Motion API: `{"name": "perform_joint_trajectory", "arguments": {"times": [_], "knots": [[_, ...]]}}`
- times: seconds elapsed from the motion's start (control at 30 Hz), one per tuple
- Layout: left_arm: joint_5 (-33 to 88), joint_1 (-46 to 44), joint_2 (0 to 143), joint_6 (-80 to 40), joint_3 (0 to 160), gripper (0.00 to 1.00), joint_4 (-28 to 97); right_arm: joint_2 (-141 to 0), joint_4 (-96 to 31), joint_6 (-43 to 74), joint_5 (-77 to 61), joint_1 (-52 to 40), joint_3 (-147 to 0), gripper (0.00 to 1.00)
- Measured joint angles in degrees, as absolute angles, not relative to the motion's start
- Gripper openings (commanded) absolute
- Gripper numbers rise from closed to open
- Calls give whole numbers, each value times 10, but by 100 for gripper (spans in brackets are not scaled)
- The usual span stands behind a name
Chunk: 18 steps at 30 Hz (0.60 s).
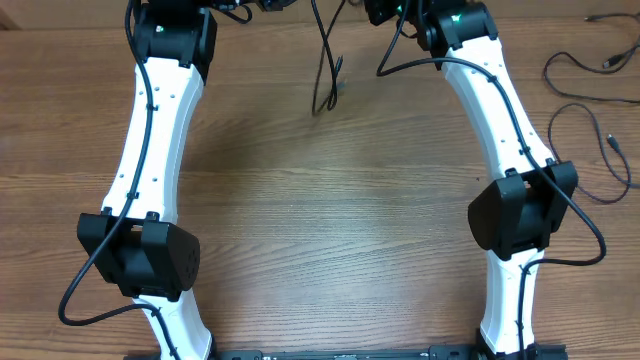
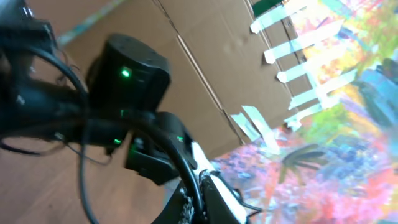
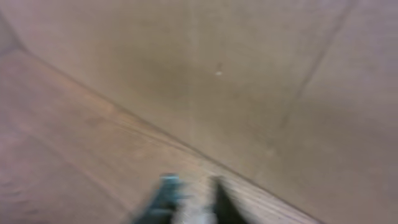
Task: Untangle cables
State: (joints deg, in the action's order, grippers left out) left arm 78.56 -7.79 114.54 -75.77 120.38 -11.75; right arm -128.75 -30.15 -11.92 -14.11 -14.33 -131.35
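Overhead — cables [image 1: 326, 60] between the arms; right pincer [image 3: 189, 198] pinched, blurred.

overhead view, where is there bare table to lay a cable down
Biggest free patch: the table between the left arm and right arm, below the cable loop. The strip left of the left arm is bare too. Crowded: the top centre and the right edge, where loose cables lie.

Right fingers [image 3: 163, 198] blurred, cropped at bottom edge; dangling cable [image 1: 326, 60] cut off by overhead top edge.
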Motion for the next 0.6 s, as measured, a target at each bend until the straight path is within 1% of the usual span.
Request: {"name": "perform_joint_trajectory", "arguments": {"times": [0.13,0.3,0.47,0.6], "knots": [[804,-67,1146,-781,1204,4,-117,-1291,-271,-93,-115,-124,-1313,4],[847,-29,1154,-794,1203,4,-114,-1289,-275,-22,-126,-56,-1322,4],[871,27,1162,-800,1196,4,-116,-1289,-344,11,-132,53,-1323,4],[887,93,1159,-793,1197,4,-122,-1291,-404,15,-140,164,-1320,4]]}}
